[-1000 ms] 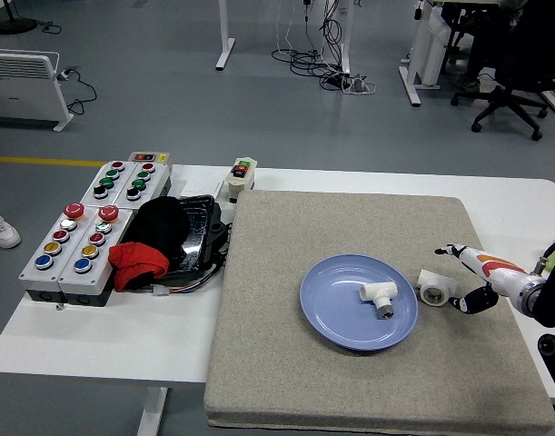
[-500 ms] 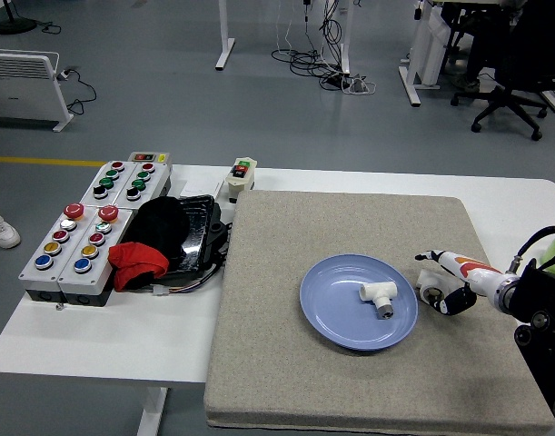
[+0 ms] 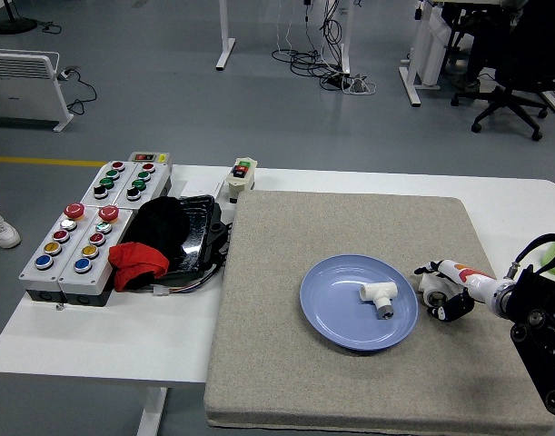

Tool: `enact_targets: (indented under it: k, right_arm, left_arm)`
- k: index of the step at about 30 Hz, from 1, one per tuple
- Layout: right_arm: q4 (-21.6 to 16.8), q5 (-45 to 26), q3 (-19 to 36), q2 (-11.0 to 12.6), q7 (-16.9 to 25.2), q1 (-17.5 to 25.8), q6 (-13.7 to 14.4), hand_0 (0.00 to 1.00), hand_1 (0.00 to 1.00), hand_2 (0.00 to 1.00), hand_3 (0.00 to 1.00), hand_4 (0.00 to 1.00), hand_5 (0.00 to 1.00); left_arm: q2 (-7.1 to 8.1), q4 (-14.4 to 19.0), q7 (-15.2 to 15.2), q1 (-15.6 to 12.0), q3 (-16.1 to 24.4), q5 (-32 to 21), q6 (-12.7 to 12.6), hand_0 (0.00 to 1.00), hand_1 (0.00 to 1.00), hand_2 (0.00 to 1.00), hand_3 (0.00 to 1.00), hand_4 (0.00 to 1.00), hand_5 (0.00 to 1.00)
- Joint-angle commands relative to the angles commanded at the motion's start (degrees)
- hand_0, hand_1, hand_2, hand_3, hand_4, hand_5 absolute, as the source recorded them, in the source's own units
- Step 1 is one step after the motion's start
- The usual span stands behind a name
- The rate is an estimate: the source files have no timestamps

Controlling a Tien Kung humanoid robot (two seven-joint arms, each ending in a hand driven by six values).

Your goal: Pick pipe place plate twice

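one pipe (image 3: 379, 295) lies on the plate (image 3: 336, 313); right hand (image 3: 445, 289) fingers grip another pipe (image 3: 431, 287); no legible writing.

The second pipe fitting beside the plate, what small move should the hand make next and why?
Probably close the fingers on the white pipe fitting. The right hand is around it on the grey mat, just right of the blue plate, but a firm grasp isn't evident. One fitting already lies on the plate, so this one remains.

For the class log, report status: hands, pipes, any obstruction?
Right hand closing around second pipe fitting beside blue plate. First pipe fitting on plate. Left hand unseen. Path clear.
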State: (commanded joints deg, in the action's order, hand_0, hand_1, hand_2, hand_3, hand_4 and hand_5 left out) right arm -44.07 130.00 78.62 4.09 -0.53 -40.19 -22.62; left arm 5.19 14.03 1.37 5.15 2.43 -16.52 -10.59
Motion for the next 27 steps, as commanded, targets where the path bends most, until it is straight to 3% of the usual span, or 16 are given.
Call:
enact_targets:
  k: [5, 6, 11, 12, 17, 18, 27]
  right_arm:
    - [0.78, 0.00, 0.17, -0.10, 0.22, -0.16, 1.33, 0.708, 0.695, 0.734, 0.792, 0.685, 0.150]
    - [0.98, 0.00, 0.25, -0.05, 0.06, -0.12, 1.40, 0.559, 0.608, 0.632, 0.730, 0.648, 0.129]
    - [1.12, 0.00, 0.82, 0.16, -0.27, 0.36, 1.86, 0.559, 0.608, 0.632, 0.730, 0.648, 0.129]
    - [1.05, 0.00, 0.88, 0.20, -0.28, 0.42, 1.91, 0.472, 0.565, 0.612, 0.718, 0.640, 0.124]
    - [-0.47, 0.00, 1.54, 0.79, -0.25, 1.04, 2.39, 0.472, 0.565, 0.612, 0.718, 0.640, 0.124]
    - [-1.03, 0.00, 1.72, 1.01, -0.26, 1.19, 2.46, 0.402, 0.507, 0.588, 0.699, 0.613, 0.120]
    - [-5.74, 0.00, 1.61, 1.98, -0.39, 1.78, 2.48, 0.401, 0.508, 0.586, 0.695, 0.615, 0.124]
  left_arm:
    - [0.05, 0.03, 0.04, -0.02, -0.08, -0.03, 0.03, 0.624, 0.577, 0.594, 0.595, 0.289, 0.998]
    - [0.08, 0.04, 0.12, -0.02, -0.23, -0.25, 0.05, 0.624, 0.577, 0.595, 0.595, 0.289, 0.998]
    - [0.07, 0.05, 0.17, -0.04, -0.35, -0.43, 0.09, 0.624, 0.577, 0.595, 0.595, 0.289, 0.998]
    - [0.07, 0.05, 0.16, -0.04, -0.34, -0.41, 0.10, 0.624, 0.578, 0.595, 0.595, 0.288, 0.998]
    - [0.08, 0.05, 0.15, -0.04, -0.33, -0.36, 0.13, 0.624, 0.578, 0.595, 0.595, 0.288, 0.998]
    - [0.10, 0.05, 0.18, -0.05, -0.38, -0.40, 0.15, 0.623, 0.578, 0.595, 0.595, 0.288, 0.998]
    - [0.12, 0.04, 0.19, -0.05, -0.43, -0.44, 0.19, 0.624, 0.578, 0.595, 0.594, 0.288, 0.998]
